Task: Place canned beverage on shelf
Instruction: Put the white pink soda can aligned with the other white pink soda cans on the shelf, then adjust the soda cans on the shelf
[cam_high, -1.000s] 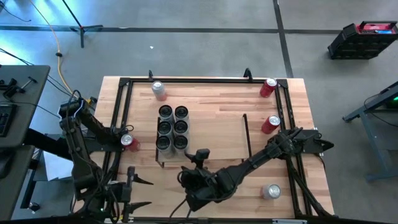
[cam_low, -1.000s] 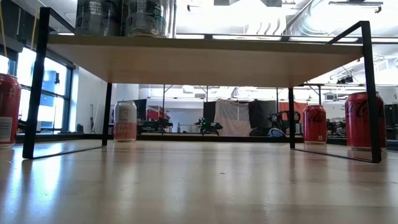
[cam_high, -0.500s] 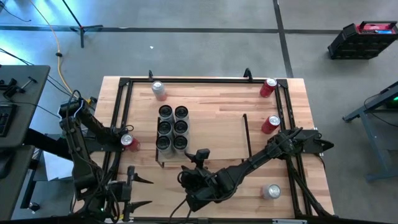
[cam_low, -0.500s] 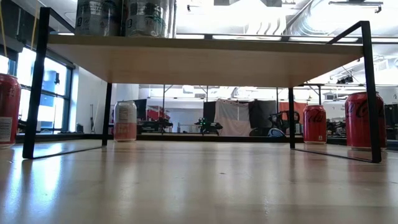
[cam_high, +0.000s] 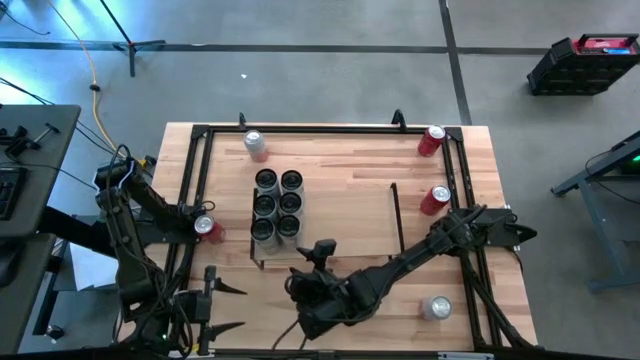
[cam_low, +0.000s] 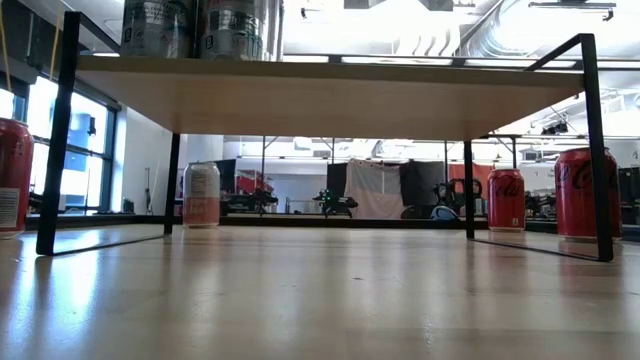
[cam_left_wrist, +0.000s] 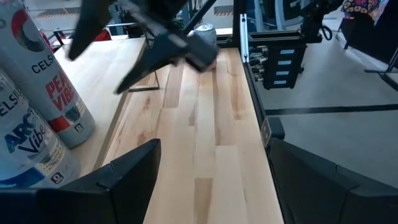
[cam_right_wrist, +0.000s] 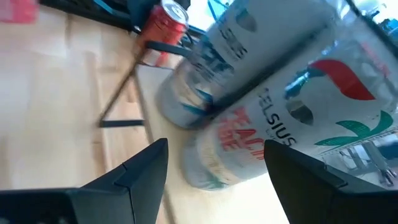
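The shelf stands mid-table with several Celsius cans upright on its left end; the low view shows two of these cans on the board from below. My right gripper hangs open just near of the shelf's near edge and points at those cans without touching them. My left gripper waits open and empty at the near left, pointing toward the table's right edge. In the left wrist view my left gripper sees the right gripper, which has nothing between its fingers.
Loose cans stand on the table. A pink-and-silver one is far left, with red ones at the far right, right and left rail. A silver one is near right. Black rails edge the tabletop.
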